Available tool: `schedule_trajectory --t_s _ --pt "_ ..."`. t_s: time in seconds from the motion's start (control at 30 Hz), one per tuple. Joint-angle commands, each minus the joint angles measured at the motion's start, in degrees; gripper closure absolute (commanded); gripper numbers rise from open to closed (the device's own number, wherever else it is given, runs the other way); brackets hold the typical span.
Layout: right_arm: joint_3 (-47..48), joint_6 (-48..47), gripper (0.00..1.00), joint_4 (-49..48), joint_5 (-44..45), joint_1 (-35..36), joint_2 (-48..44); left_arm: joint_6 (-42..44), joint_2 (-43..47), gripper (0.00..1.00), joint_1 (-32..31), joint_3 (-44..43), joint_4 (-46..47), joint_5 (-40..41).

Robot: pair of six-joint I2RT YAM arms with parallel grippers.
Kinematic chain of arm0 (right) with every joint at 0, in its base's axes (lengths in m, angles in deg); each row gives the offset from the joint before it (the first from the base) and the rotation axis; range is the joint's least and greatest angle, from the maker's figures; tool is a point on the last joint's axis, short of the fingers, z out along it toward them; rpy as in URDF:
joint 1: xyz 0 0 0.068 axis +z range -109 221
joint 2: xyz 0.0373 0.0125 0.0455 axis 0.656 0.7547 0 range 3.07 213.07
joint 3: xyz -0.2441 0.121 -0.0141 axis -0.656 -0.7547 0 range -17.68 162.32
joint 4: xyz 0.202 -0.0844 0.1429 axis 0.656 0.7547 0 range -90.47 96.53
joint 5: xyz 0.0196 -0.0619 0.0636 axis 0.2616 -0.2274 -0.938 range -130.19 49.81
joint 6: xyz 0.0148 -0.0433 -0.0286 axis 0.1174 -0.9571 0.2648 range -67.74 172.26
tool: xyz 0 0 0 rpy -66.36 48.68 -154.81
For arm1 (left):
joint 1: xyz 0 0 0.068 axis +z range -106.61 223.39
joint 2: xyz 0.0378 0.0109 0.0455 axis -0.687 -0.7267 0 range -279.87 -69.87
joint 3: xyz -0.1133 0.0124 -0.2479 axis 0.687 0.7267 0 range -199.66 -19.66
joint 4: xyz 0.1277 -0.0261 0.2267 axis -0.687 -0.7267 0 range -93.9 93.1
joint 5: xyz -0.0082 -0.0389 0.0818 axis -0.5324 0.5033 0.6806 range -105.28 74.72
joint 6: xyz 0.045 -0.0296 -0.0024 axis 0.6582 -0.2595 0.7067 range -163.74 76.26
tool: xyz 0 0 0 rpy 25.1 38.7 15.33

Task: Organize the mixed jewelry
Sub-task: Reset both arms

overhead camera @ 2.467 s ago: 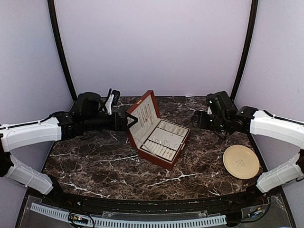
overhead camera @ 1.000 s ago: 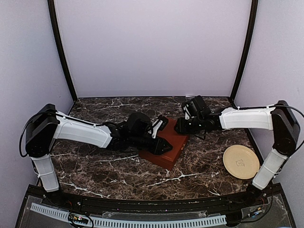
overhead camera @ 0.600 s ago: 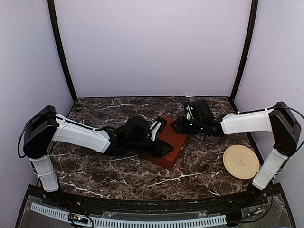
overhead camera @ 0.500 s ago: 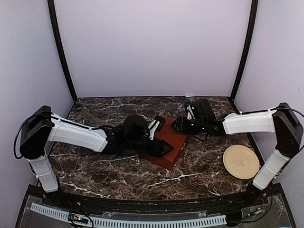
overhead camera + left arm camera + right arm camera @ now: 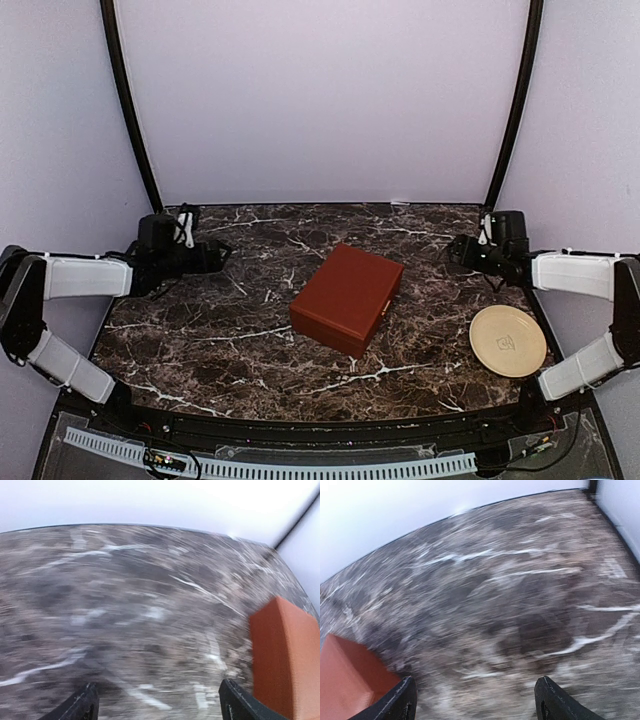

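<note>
The red-brown wooden box [image 5: 347,298] lies shut in the middle of the dark marble table [image 5: 220,340]. No jewelry shows in any view. My left gripper [image 5: 218,253] is at the far left of the table, well away from the box, its jaws wide apart with nothing between them. In the blurred left wrist view my left gripper [image 5: 157,705] frames bare marble, and the box [image 5: 282,655] is at the right edge. My right gripper [image 5: 452,250] is at the far right, open and empty. In the right wrist view my right gripper [image 5: 475,700] is over marble, the box [image 5: 350,680] at lower left.
A round beige plate [image 5: 507,341] lies at the table's right front, near the right arm. Black frame posts [image 5: 128,105] rise at both back corners against pale walls. The cable strip [image 5: 270,466] runs along the near edge.
The box lid has gone from open to shut. Both grippers have pulled back to their own sides of the table.
</note>
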Motion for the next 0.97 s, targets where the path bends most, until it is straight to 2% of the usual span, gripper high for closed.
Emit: schedule_trajectory --t_s 0.0,0.07,0.13,0.2,0.33,0.47,0.67,0.77,0.93 --pt "-6.2 -7.3 0.18 -9.6 -2.2 -12.6 -4.4 1.4 9.0 0.11 14.0 8.0 6.1 -4.8" --pt "-9.1 -7.6 0.18 -13.5 -2.2 -18.6 -5.8 1.7 12.2 0.09 19.8 11.0 7.3 -4.7" --pt "-13.1 -7.8 0.18 -19.5 -1.7 -21.5 -8.0 3.4 15.1 0.06 24.2 16.1 12.7 -4.0" --pt "-18.3 -10.3 0.18 -28.9 1.1 -22.0 -10.8 5.1 18.9 0.01 24.6 20.8 16.8 0.7" --pt "-24.0 -14.3 0.17 -37.4 5.4 -22.2 -12.8 8.3 24.8 0.01 24.7 26.3 19.9 6.8" --pt "-27.3 -16.2 0.17 -45.5 4.9 -22.2 -10.5 12.9 23.2 0.01 24.6 30.0 25.2 12.6" --pt "-29.6 -17.5 0.17 -54.1 3.9 -22.1 -6.3 14.7 19.3 0.01 24.7 29.8 30.6 11.0" --pt "-29.5 -17.6 0.17 -52.9 4.0 -22.1 -6.8 14.6 17.0 0.01 24.7 27.5 27.6 9.9" --pt "-31.0 -17.9 0.14 -55.5 4.7 -22.1 -7.5 15.6 15.6 0.01 24.7 27.9 30.1 3.6"
